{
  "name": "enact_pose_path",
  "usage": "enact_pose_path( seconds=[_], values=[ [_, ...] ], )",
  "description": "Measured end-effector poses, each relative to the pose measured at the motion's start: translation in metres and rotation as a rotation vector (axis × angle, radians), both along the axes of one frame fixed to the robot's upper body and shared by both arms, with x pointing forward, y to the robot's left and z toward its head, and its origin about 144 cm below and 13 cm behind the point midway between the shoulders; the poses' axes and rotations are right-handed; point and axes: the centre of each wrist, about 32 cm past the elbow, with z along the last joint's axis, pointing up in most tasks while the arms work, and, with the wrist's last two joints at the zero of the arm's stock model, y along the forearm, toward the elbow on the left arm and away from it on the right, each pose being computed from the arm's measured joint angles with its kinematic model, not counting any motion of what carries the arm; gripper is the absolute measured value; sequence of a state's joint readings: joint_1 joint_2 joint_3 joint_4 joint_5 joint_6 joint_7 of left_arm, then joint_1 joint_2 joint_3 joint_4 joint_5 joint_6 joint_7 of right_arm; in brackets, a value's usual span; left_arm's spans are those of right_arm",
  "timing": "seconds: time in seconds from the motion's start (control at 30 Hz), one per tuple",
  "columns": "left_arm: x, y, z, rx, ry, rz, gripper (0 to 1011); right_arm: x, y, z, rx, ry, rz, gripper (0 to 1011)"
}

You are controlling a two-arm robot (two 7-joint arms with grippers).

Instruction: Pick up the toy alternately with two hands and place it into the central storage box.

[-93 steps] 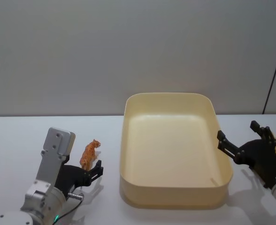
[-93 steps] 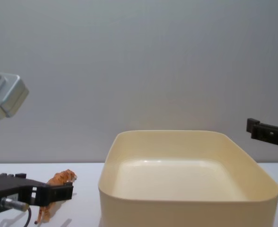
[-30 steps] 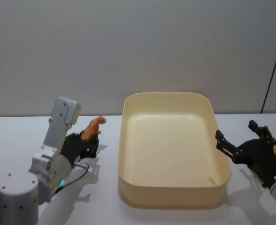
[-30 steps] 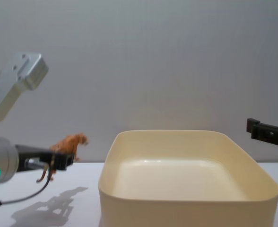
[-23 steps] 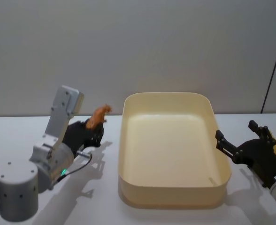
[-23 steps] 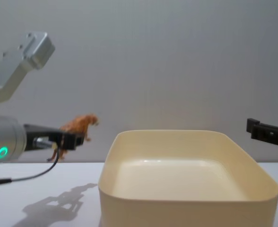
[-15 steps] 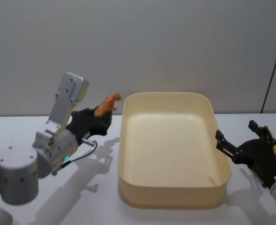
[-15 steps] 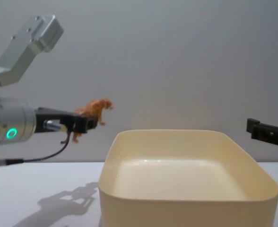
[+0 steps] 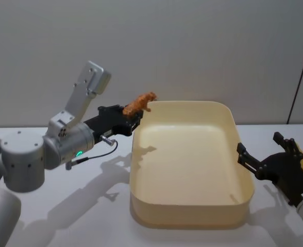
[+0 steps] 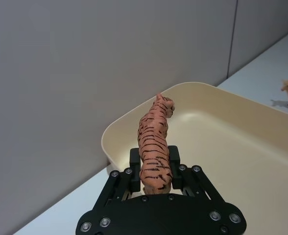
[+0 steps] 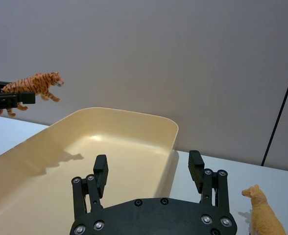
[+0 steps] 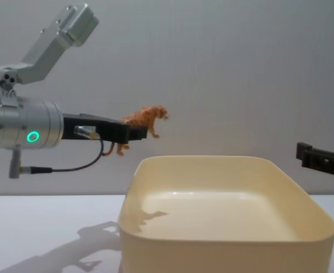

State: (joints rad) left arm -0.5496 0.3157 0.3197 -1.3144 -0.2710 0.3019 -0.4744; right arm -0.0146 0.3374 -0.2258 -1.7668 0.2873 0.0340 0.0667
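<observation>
We see the tiger [image 12: 144,119] in the air above the far left corner of the box [image 9: 192,213], clear of the rim. Its long axis lies nearly level. Its head points to the robot's right, out over the box, and its legs hang down. The left gripper [image 9: 131,118] is clamped on it. In the left wrist view the two fingers [image 10: 134,159] press the flanks at the hind part. The body runs on along the line of the fingers, and the head and forequarters stick out past the tips, away from the wrist. The tiger's shadow falls inside the box by the left wall. The right gripper [image 11: 148,159] hangs low over the table [image 9: 100,231] just right of the box, fingers spread apart and holding nothing. A pale yellow animal [image 11: 262,215] stands on the table just beside it.
</observation>
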Motion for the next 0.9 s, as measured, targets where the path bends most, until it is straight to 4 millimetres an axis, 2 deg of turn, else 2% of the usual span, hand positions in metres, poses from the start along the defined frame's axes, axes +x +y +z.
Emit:
enact_pose_path(
  seconds=[0.57, 0.63, 0.77, 0.83, 0.9],
  values=[
    [0.054, 0.008, 0.007, 0.041, 0.085, -0.256, 305, 0.0, 0.0, 0.0, 0.0, 0.0, 0.0, 1001],
    [0.059, 0.008, 0.008, 0.048, 0.095, -0.279, 340, 0.0, 0.0, 0.0, 0.0, 0.0, 0.0, 1001],
    [0.066, 0.009, 0.009, 0.056, 0.111, -0.313, 504, 0.0, 0.0, 0.0, 0.0, 0.0, 0.0, 1001],
    [0.068, 0.009, 0.009, 0.059, 0.115, -0.324, 535, 0.0, 0.0, 0.0, 0.0, 0.0, 0.0, 1001],
    [0.07, 0.009, 0.009, 0.062, 0.121, -0.336, 622, 0.0, 0.0, 0.0, 0.0, 0.0, 0.0, 1001]
  ],
)
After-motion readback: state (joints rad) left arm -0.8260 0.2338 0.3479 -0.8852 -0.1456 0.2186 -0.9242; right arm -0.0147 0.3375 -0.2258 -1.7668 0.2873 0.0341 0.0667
